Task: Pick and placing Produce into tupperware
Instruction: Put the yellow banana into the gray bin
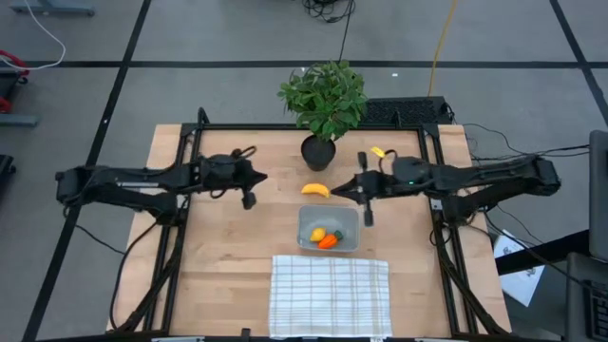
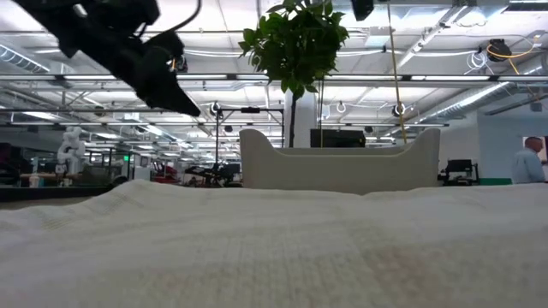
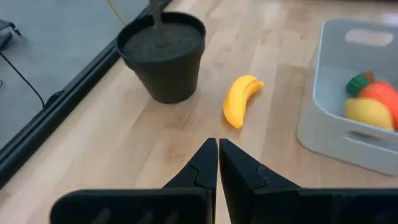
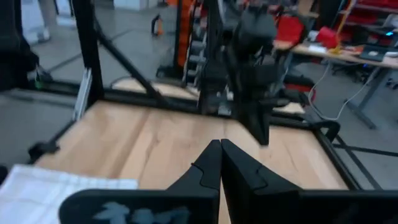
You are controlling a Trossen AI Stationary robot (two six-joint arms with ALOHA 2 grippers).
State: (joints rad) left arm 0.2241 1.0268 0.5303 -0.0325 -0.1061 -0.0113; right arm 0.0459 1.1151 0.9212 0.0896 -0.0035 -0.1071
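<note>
The yellow banana (image 1: 315, 190) (image 3: 239, 99) lies on its side on the wood between the two grippers. The grey tupperware (image 1: 342, 220) (image 3: 329, 93) (image 2: 338, 162) stands just near of it. Inside lie the lemon (image 1: 318, 234) (image 3: 367, 112) and the orange carrot (image 1: 329, 240) (image 3: 382, 93) with its green top. My left gripper (image 1: 263, 178) (image 3: 217, 149) hovers shut left of the banana, pointing at it. My right gripper (image 1: 335, 195) (image 4: 220, 149) is shut, just right of the banana and above the tupperware's far edge.
A potted plant (image 1: 323, 104) in a black pot (image 3: 163, 53) stands close beyond the banana. A white checked cloth (image 1: 330, 294) lies at the near edge and fills the low view's foreground. A small yellow tag (image 1: 378, 151) sits on my right arm. Bare wood shows near left.
</note>
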